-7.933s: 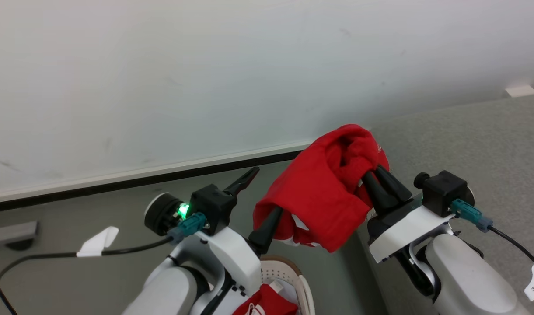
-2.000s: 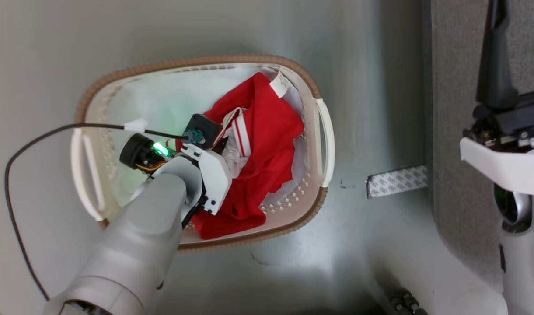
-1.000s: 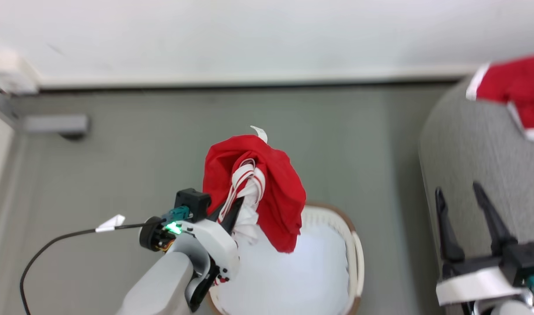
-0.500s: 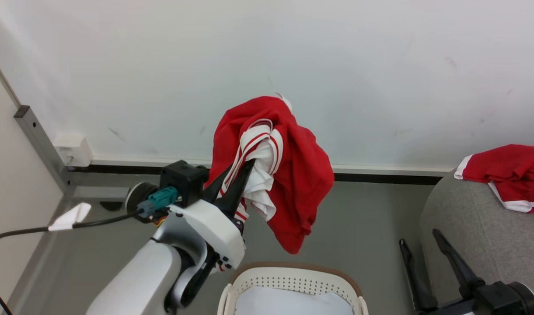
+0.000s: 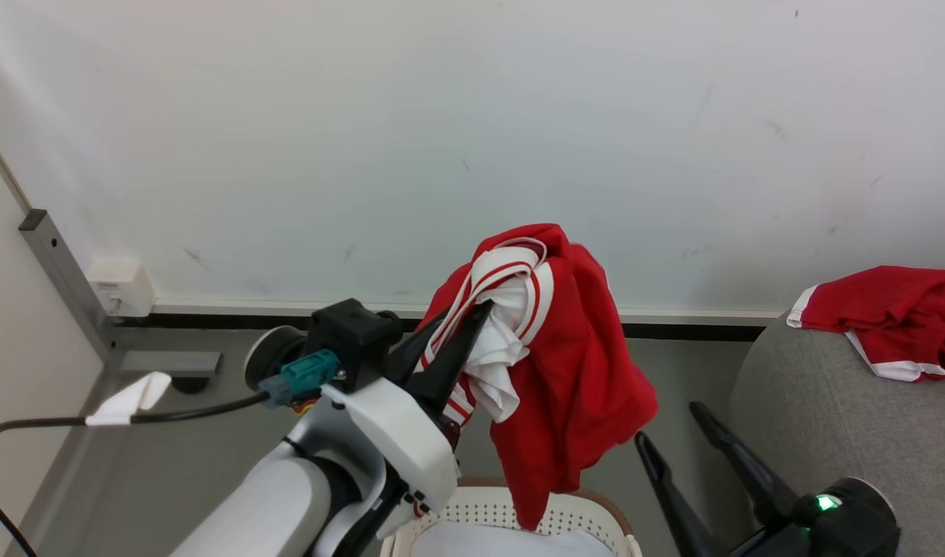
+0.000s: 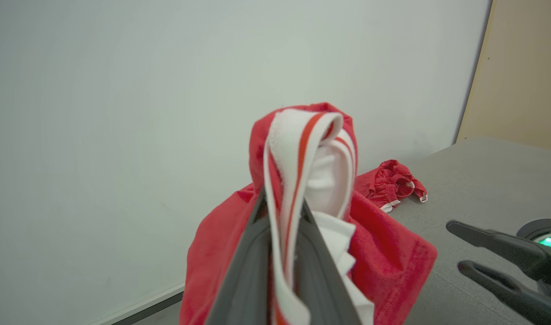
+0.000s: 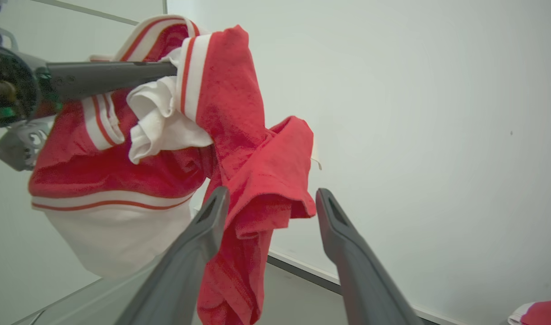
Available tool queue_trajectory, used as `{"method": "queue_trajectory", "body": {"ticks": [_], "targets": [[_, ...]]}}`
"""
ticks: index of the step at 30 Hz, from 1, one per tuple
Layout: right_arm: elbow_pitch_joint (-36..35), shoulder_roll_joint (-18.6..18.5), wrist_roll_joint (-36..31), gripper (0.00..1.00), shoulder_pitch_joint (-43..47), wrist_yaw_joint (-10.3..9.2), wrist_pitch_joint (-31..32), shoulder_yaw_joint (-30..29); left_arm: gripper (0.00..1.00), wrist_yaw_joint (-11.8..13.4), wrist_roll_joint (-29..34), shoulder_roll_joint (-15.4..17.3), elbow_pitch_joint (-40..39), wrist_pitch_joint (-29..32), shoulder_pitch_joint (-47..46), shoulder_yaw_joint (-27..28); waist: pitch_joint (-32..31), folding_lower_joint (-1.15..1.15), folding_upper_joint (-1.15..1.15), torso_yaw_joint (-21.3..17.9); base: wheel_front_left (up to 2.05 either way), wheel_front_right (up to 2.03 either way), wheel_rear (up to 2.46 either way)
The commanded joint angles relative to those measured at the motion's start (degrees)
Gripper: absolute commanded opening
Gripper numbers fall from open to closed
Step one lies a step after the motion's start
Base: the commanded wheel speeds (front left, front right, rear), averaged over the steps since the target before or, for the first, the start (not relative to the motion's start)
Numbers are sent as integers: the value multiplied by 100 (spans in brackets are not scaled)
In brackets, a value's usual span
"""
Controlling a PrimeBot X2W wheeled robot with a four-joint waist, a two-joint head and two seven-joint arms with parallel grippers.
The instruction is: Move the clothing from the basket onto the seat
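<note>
Shifted rightward since the previous frame, the left gripper (image 5: pixel 464 325) carries the red garment (image 5: pixel 580 387) at centre, jaws clamped on its striped trim so the cloth hangs clear above the basket (image 5: pixel 487 510). The right gripper (image 5: pixel 665 424), lower right, stands wide and empty beside the seat (image 5: pixel 828 433), where a second garment (image 5: pixel 890 317) lies. The basket interior is cropped below.

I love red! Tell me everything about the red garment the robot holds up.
The garment is soft red cloth with red-and-white striped trim and a white inner part. It is bunched up, held in the air and pinched at the trim by the shut left end effector, drooping over the basket. The open right end effector is close beside it.
</note>
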Motion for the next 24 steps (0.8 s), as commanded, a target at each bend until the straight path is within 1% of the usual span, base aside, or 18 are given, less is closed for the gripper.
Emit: {"method": "queue_trajectory", "body": {"ticks": [1, 4, 10, 13, 17, 24], "targets": [[-47, 32, 57, 100, 58, -12, 39, 60, 0, 5, 64, -1, -46, 18, 85, 0, -3, 1, -1, 6, 0, 0, 0], [-39, 153, 153, 100, 3, -12, 147, 185, 0, 4, 47, -43, -120, 38, 95, -62, 8, 1, -1, 23, 0, 0, 0], [543, 402, -183, 100, -367, -12, 150, 321, 0, -36, 30, -117, -185, 73, 28, -189, 16, 1, -1, 80, 0, 0, 0], [819, 434, -280, 100, -628, -12, 105, 494, 0, -82, 33, -130, -203, 92, -17, -257, 18, 1, -1, 114, 0, 0, 0], [1192, 330, -424, 100, -1088, -12, 137, 758, 0, -122, 29, -142, -241, 132, -43, -334, 22, 1, -1, 146, 0, 0, 0], [1933, 391, -696, 100, -1991, -12, 104, 995, 0, -204, -53, -206, -304, 177, -58, -473, 31, 1, -1, 199, 0, 0, 0]]}}
